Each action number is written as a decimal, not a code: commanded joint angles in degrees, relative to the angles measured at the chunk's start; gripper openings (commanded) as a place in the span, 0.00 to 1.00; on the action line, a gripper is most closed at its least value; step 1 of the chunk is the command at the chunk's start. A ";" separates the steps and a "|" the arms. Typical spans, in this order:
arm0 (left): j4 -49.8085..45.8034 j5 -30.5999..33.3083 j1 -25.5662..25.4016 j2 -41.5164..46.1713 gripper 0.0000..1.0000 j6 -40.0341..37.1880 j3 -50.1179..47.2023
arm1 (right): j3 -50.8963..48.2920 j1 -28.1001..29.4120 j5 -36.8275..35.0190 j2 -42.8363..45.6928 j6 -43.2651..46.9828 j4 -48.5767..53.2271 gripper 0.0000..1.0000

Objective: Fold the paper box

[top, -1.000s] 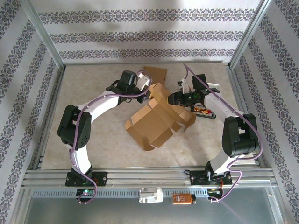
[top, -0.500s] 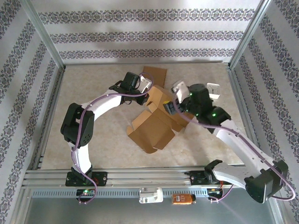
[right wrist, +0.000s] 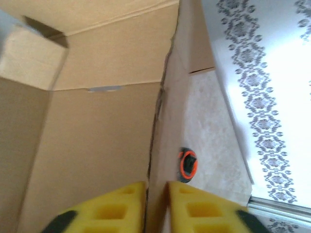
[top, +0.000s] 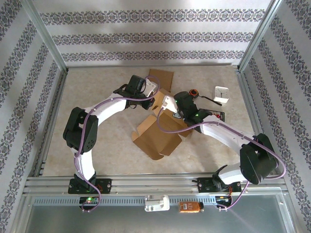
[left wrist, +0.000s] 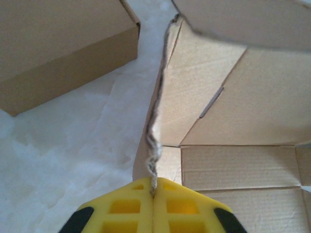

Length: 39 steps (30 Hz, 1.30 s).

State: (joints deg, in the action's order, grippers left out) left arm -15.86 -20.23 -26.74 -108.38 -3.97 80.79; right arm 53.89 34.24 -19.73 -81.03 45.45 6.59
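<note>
Paper box [top: 158, 133] clamped by left end effector [left wrist: 153, 191] and right end effector [right wrist: 156, 187], clock [top: 222, 93] nearby.

Round comes the right arm, reaching across: the right gripper [right wrist: 156, 188] now pinches a wall of the brown cardboard box [top: 158, 136], its right-hand flaps folded up, and a small black-and-orange ring [top: 193, 93] sits uncovered behind.

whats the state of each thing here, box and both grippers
box, half folded, open on top, walls up, flaps loose
left gripper, shut on the edge of a box wall
right gripper, shut on a box wall, one finger inside, one outside
other box, closed, lying on the table apart from both grippers
</note>
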 commanded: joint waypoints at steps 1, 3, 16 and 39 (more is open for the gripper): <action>2.26 4.45 -0.53 3.24 0.31 0.10 -1.87 | 0.80 -0.67 0.46 1.59 2.82 -2.58 0.06; 3.63 5.86 -0.38 5.69 0.46 2.24 -3.11 | 0.33 -1.01 2.09 2.57 2.20 -2.10 0.06; 33.92 -3.14 -0.42 21.29 0.43 69.45 -19.89 | -2.16 -1.55 1.87 2.86 3.56 -4.25 0.06; 46.26 -3.64 -0.10 4.58 0.31 85.48 -14.52 | -2.83 -1.59 2.62 3.31 3.65 -4.20 0.06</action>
State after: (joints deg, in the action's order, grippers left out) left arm 29.02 -23.55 -26.89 -102.78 80.88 64.84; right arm 51.48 33.10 -17.50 -78.63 49.30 3.16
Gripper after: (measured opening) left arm 0.323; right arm 0.064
